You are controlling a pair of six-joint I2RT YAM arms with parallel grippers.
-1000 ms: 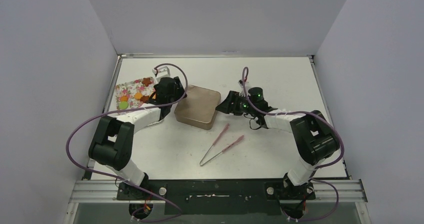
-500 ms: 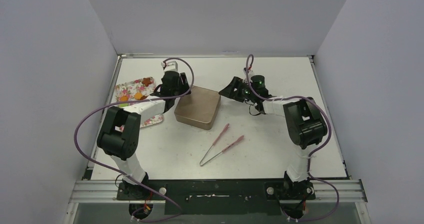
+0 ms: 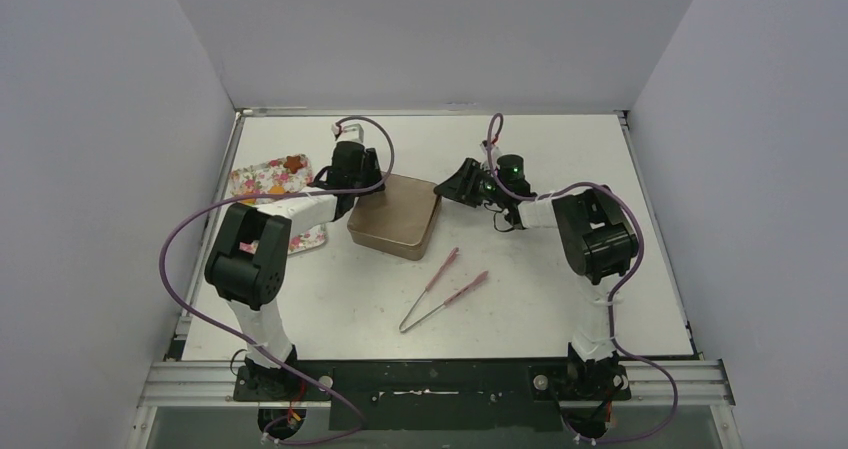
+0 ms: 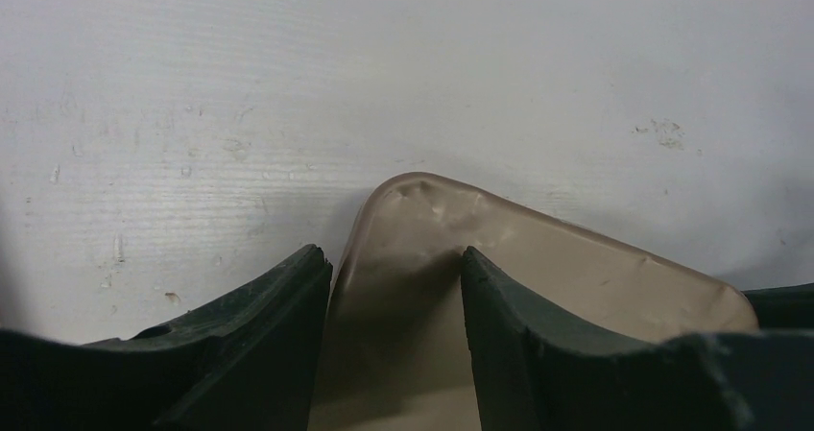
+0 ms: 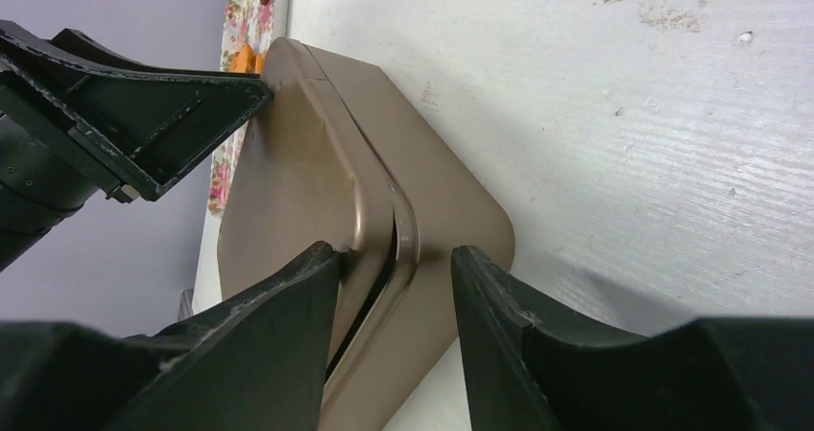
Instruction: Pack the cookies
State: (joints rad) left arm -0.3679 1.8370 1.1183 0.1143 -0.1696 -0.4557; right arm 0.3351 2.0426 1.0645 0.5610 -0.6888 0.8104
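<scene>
Left claw astride corner of bronze tin, grip unclear; right claw half-spread over opposite lid rim, unclamped. Pinch both evenly, lift lid level.

Black-and-white arms trailing looped purple cables, matte black jaws, green lights on the right wrist.

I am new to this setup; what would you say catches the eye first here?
A bronze tin sits mid-table, with the left gripper and right gripper each straddling a corner of it from either side. To its left lies a floral tray with cookies, and pink tongs lie in front, nearer the arms.
</scene>
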